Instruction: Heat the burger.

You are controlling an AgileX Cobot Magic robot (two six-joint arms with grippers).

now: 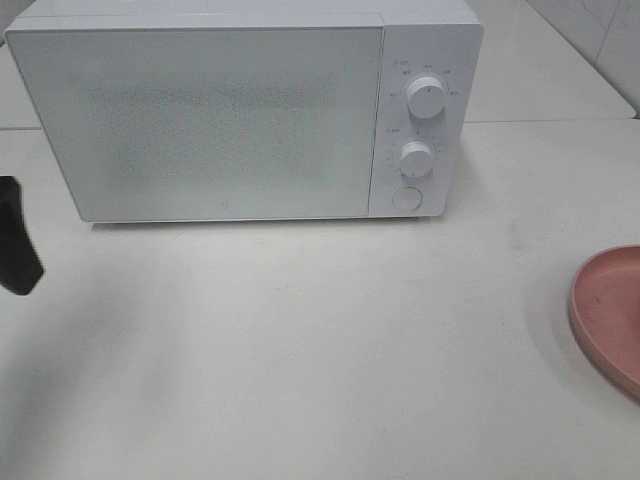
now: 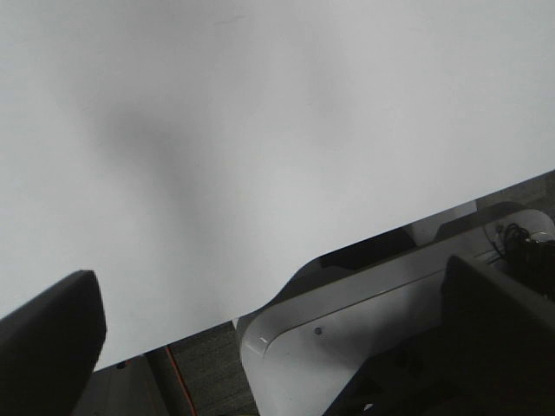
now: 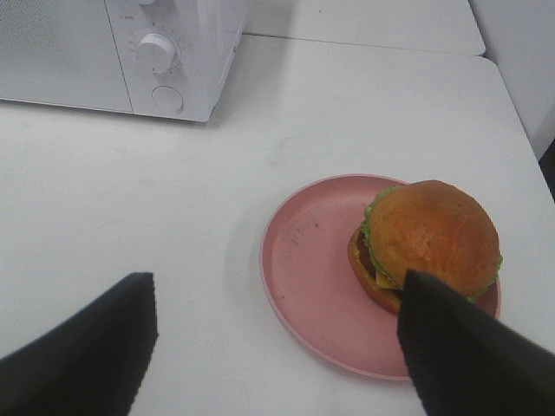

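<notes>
The burger (image 3: 429, 238), with a glossy brown bun and a green lettuce frill, sits on the right side of a round pink plate (image 3: 312, 260) on the white table. My right gripper (image 3: 277, 286) hovers above the table just short of the plate, open, with one finger (image 3: 460, 347) in front of the burger and nothing between the jaws. In the high view only the plate's rim (image 1: 610, 310) shows at the right edge; the burger is out of that frame. My left gripper (image 2: 277, 347) is open and empty over the table's front left edge; one dark finger (image 1: 15, 240) shows at the left border.
A white microwave (image 1: 240, 110) stands at the back of the table with its door shut, two knobs (image 1: 425, 95) and a round button (image 1: 406, 197) on its right panel. The table edge and the robot's white base (image 2: 347, 329) show under the left gripper.
</notes>
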